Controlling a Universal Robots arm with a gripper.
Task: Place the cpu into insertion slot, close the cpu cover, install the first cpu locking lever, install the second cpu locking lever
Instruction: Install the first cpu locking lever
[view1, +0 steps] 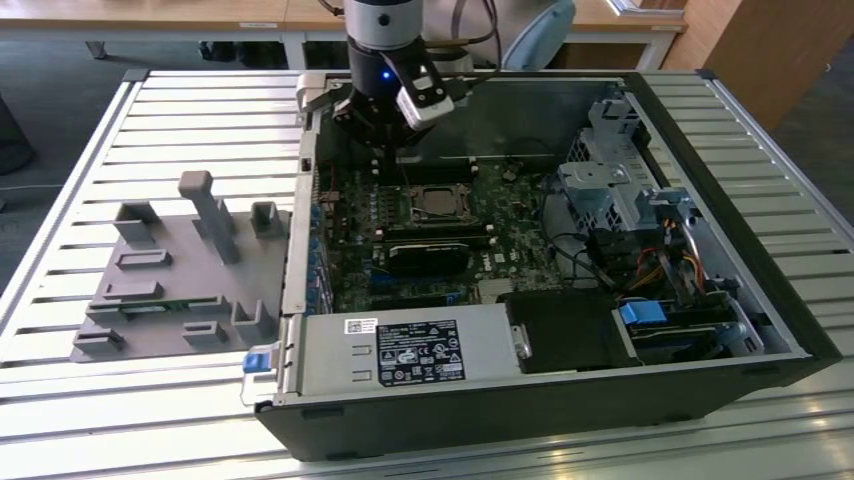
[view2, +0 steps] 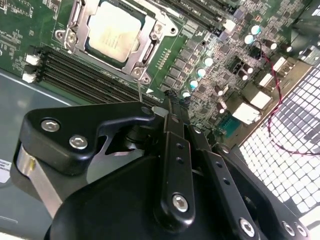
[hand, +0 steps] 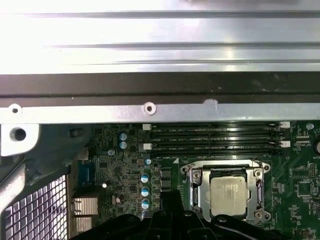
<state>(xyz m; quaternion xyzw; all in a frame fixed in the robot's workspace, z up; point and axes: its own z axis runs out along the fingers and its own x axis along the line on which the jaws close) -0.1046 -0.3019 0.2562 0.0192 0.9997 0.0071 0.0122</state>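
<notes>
Where the open computer case comes closest in the exterior view, its power supply carries a black-and-white label with a small white sticker beside it; I cannot make out their print. At the exterior view's left a grey plastic fixture rests on the slatted table, apart from the case. Further in lies the green motherboard, with a long black module just before the socket. The cpu lies flat in the insertion slot, silver face up, and the faint marks on it cannot be read. Being square, it has no long side, and its edges run parallel to the black memory slots next to it. The cpu cover is folded down around it as a frame. Whether the levers are hooked I cannot tell. Just beyond the socket the gripper hangs above the board, jaws drawn together with nothing between them. Behind it stands the metal case wall.
</notes>
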